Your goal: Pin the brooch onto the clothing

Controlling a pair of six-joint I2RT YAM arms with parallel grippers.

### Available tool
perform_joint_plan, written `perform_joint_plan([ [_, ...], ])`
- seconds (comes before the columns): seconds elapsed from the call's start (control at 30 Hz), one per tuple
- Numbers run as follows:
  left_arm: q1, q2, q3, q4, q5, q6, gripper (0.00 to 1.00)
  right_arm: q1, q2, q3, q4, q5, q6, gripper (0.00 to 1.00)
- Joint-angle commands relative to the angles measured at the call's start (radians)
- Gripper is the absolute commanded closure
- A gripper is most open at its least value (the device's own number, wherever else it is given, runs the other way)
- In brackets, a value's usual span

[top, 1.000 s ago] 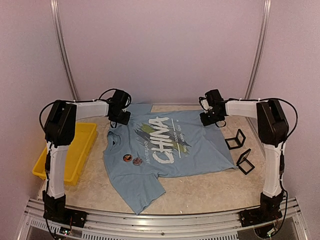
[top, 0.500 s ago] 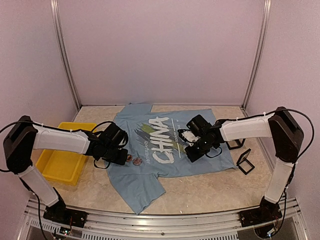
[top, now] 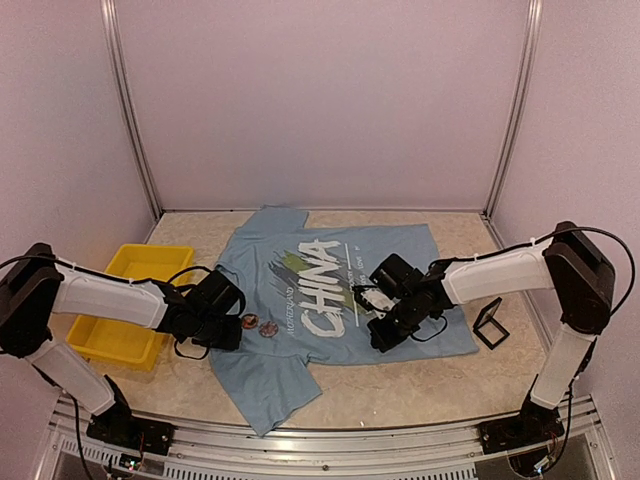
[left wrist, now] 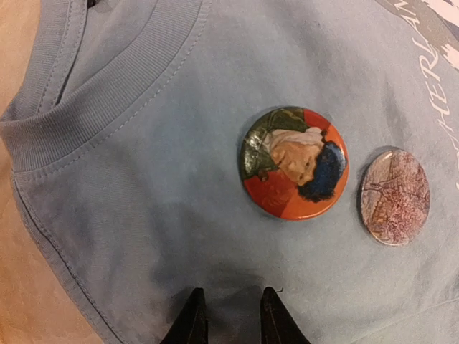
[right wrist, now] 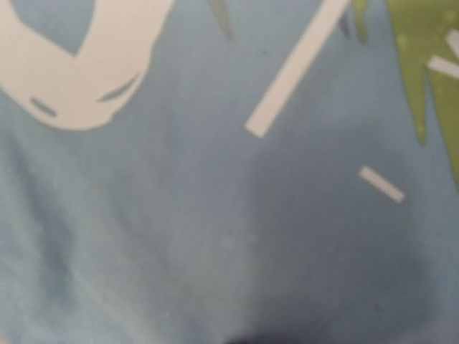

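Broadly, the beige counter (top: 420, 385) carries a light blue T-shirt (top: 262, 378) spread flat across its middle, "CHINA" lettering up and collar toward the left side. The left arm (top: 105, 295) reaches low over the collar end. Its jaws stand a narrow gap apart with their tips at the cloth, though whether they nip it I cannot tell. The right arm (top: 495, 268) stretches in over the lower chest, just past the lettering, with its jaws together and nothing seen in them (its wrist view shows little but blue fabric). A yellow tray (top: 110, 340) sits on the counter left of the shirt, and a small black frame (top: 489, 322) lies to its right. Two round brooches lie on the shirt near the collar, just beside each other: an orange brooch (left wrist: 294, 163) with a portrait and a pale brooch (left wrist: 395, 196).
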Motion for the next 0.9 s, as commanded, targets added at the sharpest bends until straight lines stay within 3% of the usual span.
perform_joint_plan([
  [0.0,-0.006,-0.015,-0.08,-0.197,-0.015,-0.064,0.76,0.024,-0.024,-0.027,-0.075,-0.026,0.033,1.0],
  [0.2,-0.004,-0.086,-0.048,-0.23,-0.045,-0.067,0.74,0.009,-0.072,0.021,-0.088,0.035,-0.005,1.0],
  [0.33,-0.001,-0.14,0.054,-0.264,-0.181,-0.02,0.71,-0.077,-0.16,0.078,-0.029,0.104,-0.05,0.97],
  [0.43,0.018,-0.19,0.121,-0.154,-0.268,0.074,0.53,-0.216,-0.245,0.088,0.092,0.136,-0.09,0.69],
  [0.53,0.047,-0.214,0.144,0.048,-0.355,0.211,0.43,-0.411,-0.328,0.048,0.259,0.108,-0.1,0.43],
  [0.6,0.073,-0.22,0.132,0.225,-0.43,0.3,0.35,-0.542,-0.379,0.012,0.368,0.111,-0.087,0.15],
  [0.7,0.155,-0.24,0.077,0.498,-0.448,0.393,0.22,-0.692,-0.459,-0.066,0.52,0.201,-0.074,0.02],
  [0.87,0.296,-0.29,-0.087,0.902,-0.433,0.548,0.07,-0.726,-0.537,-0.224,0.674,0.537,-0.115,0.01],
])
